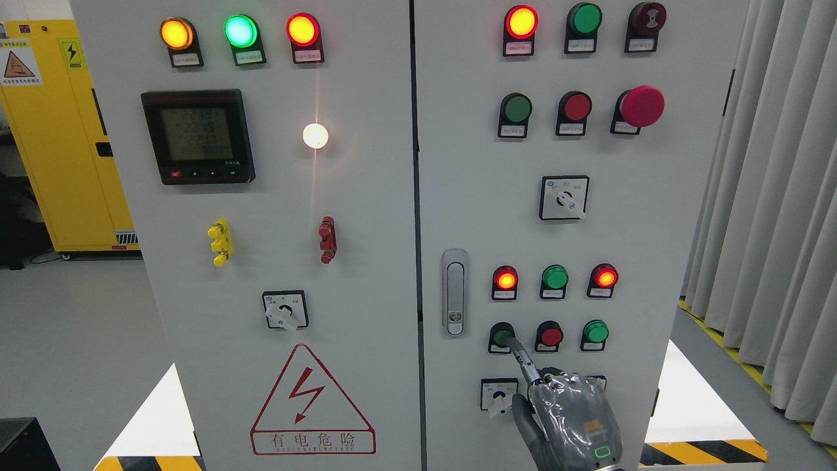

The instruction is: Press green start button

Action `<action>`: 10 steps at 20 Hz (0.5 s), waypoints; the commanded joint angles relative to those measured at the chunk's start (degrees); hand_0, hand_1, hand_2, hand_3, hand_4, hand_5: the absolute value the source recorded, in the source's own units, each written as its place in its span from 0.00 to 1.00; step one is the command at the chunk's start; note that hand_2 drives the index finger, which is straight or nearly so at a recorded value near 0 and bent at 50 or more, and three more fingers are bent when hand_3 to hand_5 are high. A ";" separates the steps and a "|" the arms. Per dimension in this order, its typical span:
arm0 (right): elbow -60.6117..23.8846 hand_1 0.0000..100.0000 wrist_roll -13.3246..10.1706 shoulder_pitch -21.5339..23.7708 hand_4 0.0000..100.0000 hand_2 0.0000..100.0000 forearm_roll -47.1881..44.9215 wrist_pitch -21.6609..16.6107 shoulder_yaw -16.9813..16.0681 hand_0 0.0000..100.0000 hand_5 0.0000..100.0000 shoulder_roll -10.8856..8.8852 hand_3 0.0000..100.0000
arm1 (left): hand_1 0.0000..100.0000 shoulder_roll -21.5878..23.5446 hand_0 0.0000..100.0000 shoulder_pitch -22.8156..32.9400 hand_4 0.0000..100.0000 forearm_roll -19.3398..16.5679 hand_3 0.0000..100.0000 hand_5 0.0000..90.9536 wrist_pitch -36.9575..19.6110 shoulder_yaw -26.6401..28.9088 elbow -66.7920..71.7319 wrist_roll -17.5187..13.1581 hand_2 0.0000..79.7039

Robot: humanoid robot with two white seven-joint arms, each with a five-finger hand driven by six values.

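Reaching up from the bottom edge right of the middle, the right hand extends one finger, the tip touching the green start button; the other fingers are curled in, holding nothing. The button sits low on the cabinet's right door, left of a red button and just right of the door handle.

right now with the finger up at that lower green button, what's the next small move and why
Probably push straight into the panel. The right hand has one finger extended, its tip on or just at the green button at the left of the lower row, beside the red button. The finger looks aligned already, so no sideways correction seems needed; whether the button is already depressed cannot be told.
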 commanded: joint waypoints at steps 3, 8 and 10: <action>0.42 0.93 0.60 0.01 0.84 0.00 -0.22 -0.03 0.60 0.77 0.98 0.01 0.86 | 0.56 0.00 0.12 0.00 0.00 -0.09 0.00 0.00 0.01 0.01 0.00 -0.01 0.00; 0.51 0.93 0.60 0.01 0.85 0.00 -0.22 -0.03 0.60 0.78 0.98 0.01 0.86 | 0.56 0.00 0.12 0.00 0.00 0.00 0.00 0.00 0.01 0.01 0.00 -0.01 0.00; 0.77 0.93 0.60 0.01 0.85 0.00 -0.22 -0.03 0.60 0.78 0.98 0.01 0.86 | 0.56 0.00 0.12 0.00 0.00 -0.01 0.00 0.00 0.01 -0.08 0.00 -0.01 0.00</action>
